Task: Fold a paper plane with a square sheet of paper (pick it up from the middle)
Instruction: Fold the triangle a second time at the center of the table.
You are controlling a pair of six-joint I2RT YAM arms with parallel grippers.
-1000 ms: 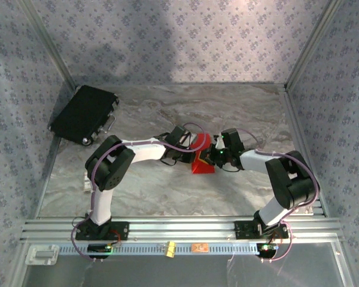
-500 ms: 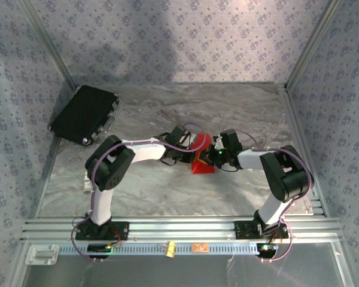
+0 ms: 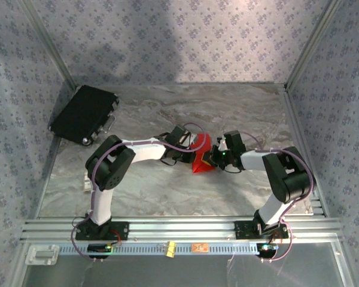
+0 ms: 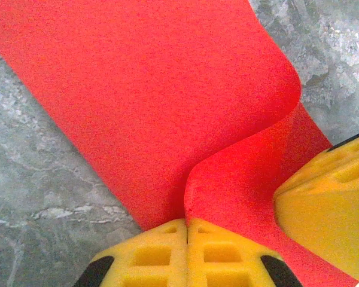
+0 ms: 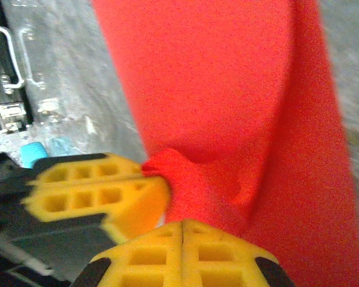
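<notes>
I read the square sheet of paper (image 4: pixel 167 107) as thin matt red paper, finely grained. On it, the left gripper (image 4: pixel 187 230) and right gripper (image 5: pixel 182 230) show matt yellow moulded plastic, ribbed into cells. Under the sheet, the table (image 3: pixel 149 185) looks like smooth grey marble. Left of the sheet, the black case (image 3: pixel 84 113) is dull, with bright metal fittings.

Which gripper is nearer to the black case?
Left. The left gripper sits right of the black case, at the red paper's left side; the right gripper is beyond the paper, farther away.
</notes>
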